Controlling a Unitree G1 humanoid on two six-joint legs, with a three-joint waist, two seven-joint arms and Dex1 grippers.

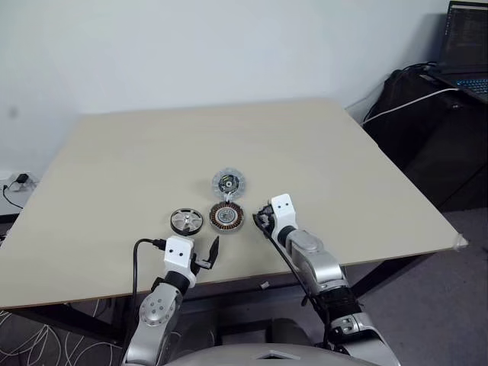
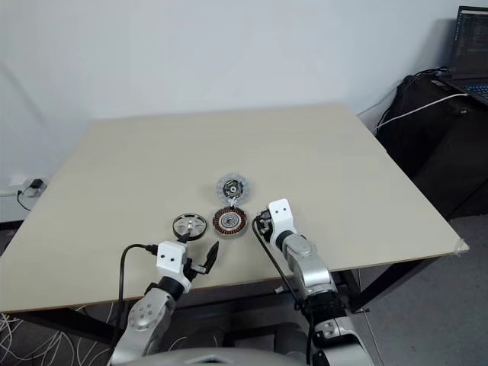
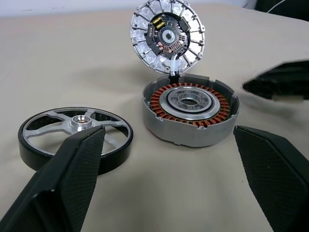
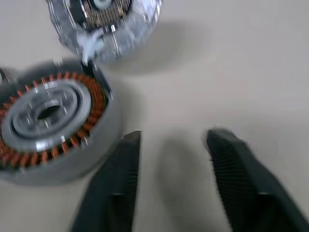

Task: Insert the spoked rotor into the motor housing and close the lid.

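Note:
The spoked rotor (image 1: 186,221), black-rimmed with silver spokes, lies flat on the table. Just right of it stands the motor housing (image 1: 226,216), its copper windings facing up. The lid (image 1: 228,183) sits behind the housing, tilted up with its dark centre patch showing, and short white wires join it to the housing. My left gripper (image 1: 200,258) is open near the table's front edge, facing the rotor (image 3: 75,133) and housing (image 3: 190,111). My right gripper (image 4: 175,137) is open and empty, close beside the housing's (image 4: 48,125) right side.
The pale wooden table (image 1: 343,168) stretches wide behind and to both sides of the parts. A black bag (image 1: 427,107) with a white cable and a laptop (image 1: 467,46) stand off the table at the far right.

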